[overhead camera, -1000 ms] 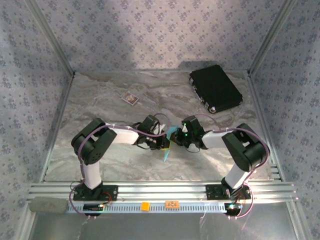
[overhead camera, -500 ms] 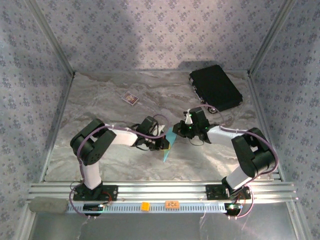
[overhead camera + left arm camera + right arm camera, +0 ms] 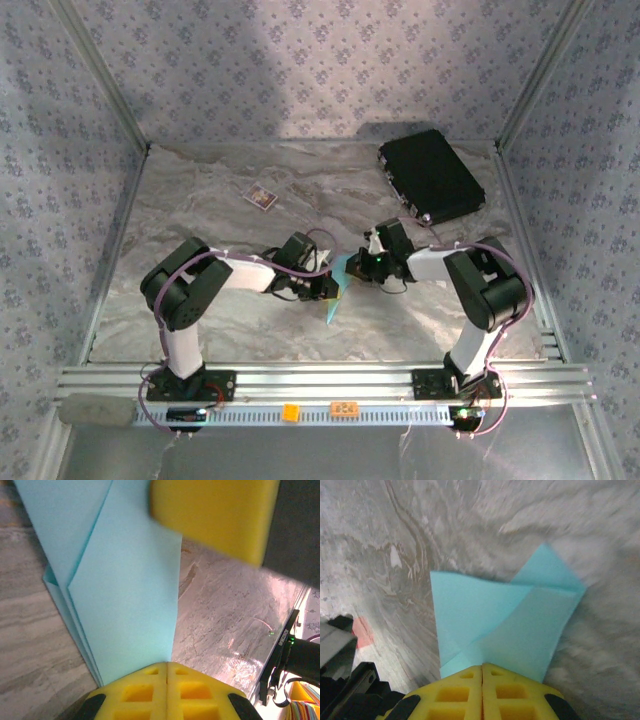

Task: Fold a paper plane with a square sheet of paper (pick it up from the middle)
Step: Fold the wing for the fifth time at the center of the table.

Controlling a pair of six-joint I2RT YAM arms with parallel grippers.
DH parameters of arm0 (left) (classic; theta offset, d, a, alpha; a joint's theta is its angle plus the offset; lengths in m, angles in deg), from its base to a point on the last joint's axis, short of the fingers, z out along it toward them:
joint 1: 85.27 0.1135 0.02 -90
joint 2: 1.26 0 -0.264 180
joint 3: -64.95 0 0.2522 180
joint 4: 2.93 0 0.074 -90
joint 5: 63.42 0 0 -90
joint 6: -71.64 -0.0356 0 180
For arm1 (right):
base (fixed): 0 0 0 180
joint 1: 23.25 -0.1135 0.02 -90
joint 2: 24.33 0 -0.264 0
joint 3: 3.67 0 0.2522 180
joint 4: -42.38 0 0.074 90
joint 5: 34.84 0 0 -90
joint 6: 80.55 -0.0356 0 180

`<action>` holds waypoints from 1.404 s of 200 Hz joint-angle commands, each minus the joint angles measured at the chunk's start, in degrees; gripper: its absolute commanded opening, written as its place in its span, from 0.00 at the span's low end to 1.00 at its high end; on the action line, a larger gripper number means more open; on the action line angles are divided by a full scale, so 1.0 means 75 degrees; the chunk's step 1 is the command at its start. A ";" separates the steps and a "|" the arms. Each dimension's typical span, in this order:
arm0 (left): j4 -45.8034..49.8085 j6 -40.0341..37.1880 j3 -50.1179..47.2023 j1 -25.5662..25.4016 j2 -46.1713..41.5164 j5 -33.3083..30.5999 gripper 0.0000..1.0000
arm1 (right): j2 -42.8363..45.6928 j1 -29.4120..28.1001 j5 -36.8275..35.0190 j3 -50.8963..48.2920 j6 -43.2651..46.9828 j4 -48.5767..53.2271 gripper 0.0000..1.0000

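Holdings, one bench:

1. Marble-patterned table (image 3: 200, 200), walled in patterned fabric, with an aluminium rail along the near edge.
2. Left arm (image 3: 190, 290) and right arm (image 3: 485, 290), both bent inward and meeting near the table's middle.
3. Black rectangular case (image 3: 431, 177), lying flat at the far right corner, well apart from the arms.
4. Left gripper (image 3: 328, 288) (image 3: 166, 667): yellow fingers pressed together, with the paper pinched between them at one edge.
5. Right gripper (image 3: 362, 265) (image 3: 482, 672): yellow fingers likewise closed, clamping another edge of the same paper.
6. Light-blue paper sheet (image 3: 338, 285) (image 3: 125, 580) (image 3: 510, 625): partly folded, with overlapping flaps and diagonal creases. It is held between the two grippers just above the table's centre, one corner pointing toward the near rail.
7. Small dark card (image 3: 261, 196) with a pale border, flat on the table left of centre, toward the far side.
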 commanded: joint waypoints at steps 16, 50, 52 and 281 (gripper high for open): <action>0.0826 -0.0197 -0.0289 -0.0082 0.0304 -0.0138 0.00 | -0.0390 0.0633 -0.0074 0.0431 0.0267 0.0151 0.10; 0.0780 -0.0203 -0.0302 -0.0076 0.0334 -0.0099 0.00 | -0.0602 0.1000 -0.0074 0.0668 0.0291 0.0245 0.10; 0.0780 -0.0199 -0.0302 -0.0077 0.0327 -0.0108 0.00 | -0.0605 0.1012 -0.0076 0.0674 0.0295 0.0250 0.10; 0.1412 -0.0141 -0.0145 0.0393 -0.1968 -0.1100 0.33 | 0.1466 -0.0485 -0.0949 -0.0979 -0.0707 0.0545 0.21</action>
